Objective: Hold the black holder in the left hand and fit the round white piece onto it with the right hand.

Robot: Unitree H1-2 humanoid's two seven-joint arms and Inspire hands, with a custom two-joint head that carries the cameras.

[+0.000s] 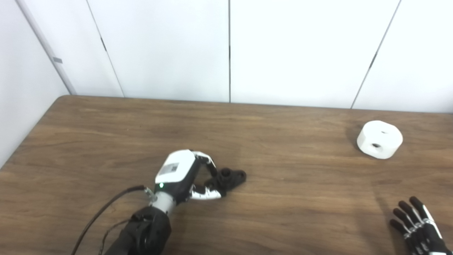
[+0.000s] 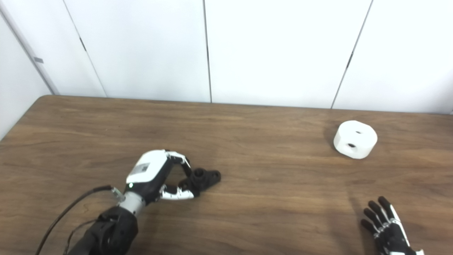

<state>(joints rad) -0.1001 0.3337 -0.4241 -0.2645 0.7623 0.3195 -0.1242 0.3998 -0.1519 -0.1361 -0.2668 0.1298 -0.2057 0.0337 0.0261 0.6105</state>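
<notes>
Black holder (image 1: 229,178) in left hand (image 1: 184,177), right hand (image 2: 387,226) fuller in right eye view

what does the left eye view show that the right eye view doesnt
Only the left eye view: more bare table left of the left hand.

Only the right eye view: more of the table's right end beyond the round white piece, and more of the right hand, which sits farther from the picture's edge.

Both: the left hand's fingers around the black holder on the table, the white piece lying apart far right, the right hand open and holding nothing.
</notes>
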